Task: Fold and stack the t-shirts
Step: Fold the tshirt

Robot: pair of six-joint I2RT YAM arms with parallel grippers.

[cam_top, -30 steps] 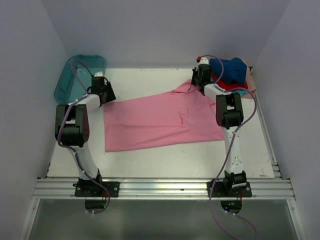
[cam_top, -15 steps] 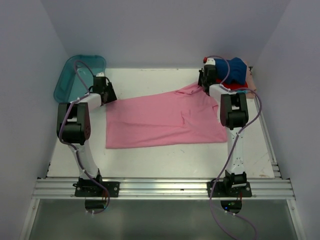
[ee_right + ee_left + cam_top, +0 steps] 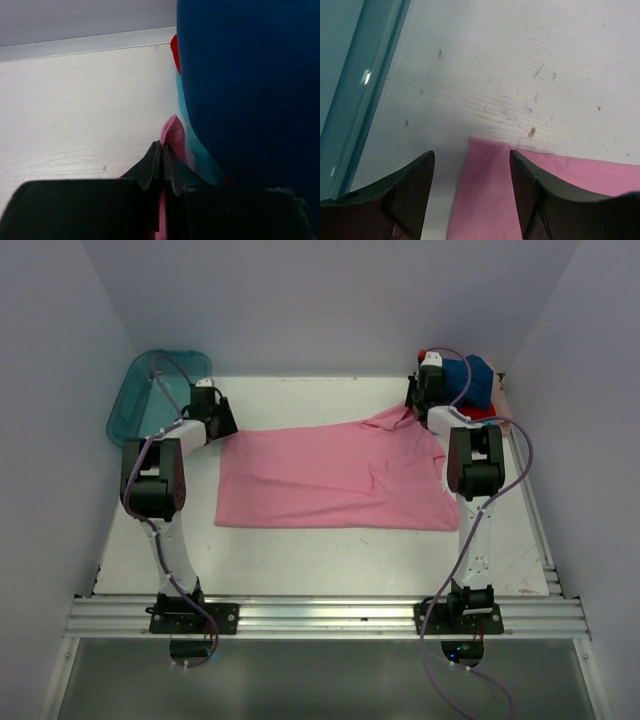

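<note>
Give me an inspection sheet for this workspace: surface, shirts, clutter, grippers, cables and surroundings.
Surface: white table, scuffed and speckled near the left gripper.
Job's things: pink cloth t-shirt spread flat mid-table; navy blue t-shirt on top of a pile at the far right corner, with red cloth and teal cloth under it.
Clutter: translucent teal plastic tub at the far left corner.
Grippers: left gripper open above the pink shirt's corner; right gripper shut on the pink shirt's far right edge.
Cables: purple cables looped along both arms.
Surroundings: pale grey walls on three sides; aluminium rail at the near edge.
</note>
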